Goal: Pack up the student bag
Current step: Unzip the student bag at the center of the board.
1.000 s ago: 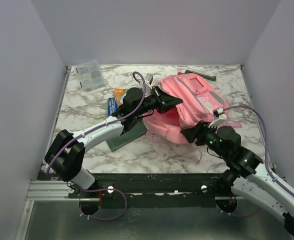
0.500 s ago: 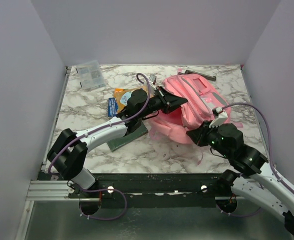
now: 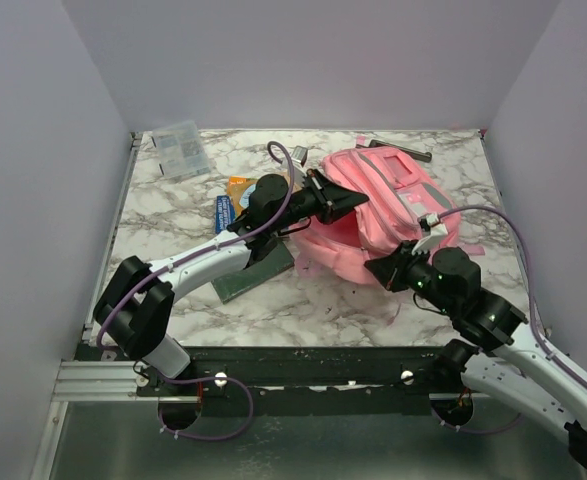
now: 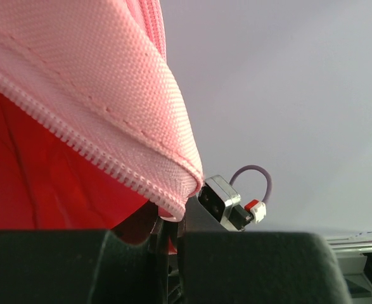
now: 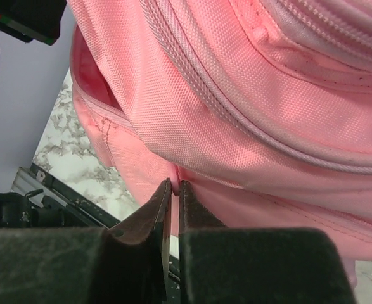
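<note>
The white-and-grey marbled tabletop point(image 3: 173, 205) carries everything I can see. The large soft pink fabric backpack point(image 3: 398, 200) lies on it, right of centre. Its main opening faces the left arm and shows a reddish inside.

My left tool point(image 3: 345, 203) meets the backpack from the left, at the mouth, and is clenched on the upper zippered rim. On the left wrist camera the white zip teeth and pink edge sit pinched between the black fingers point(image 4: 141, 231).

My right tool point(image 3: 378, 268) is at the backpack's near side, low down. On its own camera it is clamped on a fold of pink cloth beneath a piped seam.

Left of the backpack, partly under the left arm, lies a flat dark green rectangular board point(image 3: 256, 275). Well left of the backpack, by the far corner, sits a clear plastic compartment box point(image 3: 181, 148). Between that box and the backpack lie a blue booklet point(image 3: 223, 213) and an orange packet point(image 3: 239, 187), close together. Whether they overlap I cannot tell.
</note>
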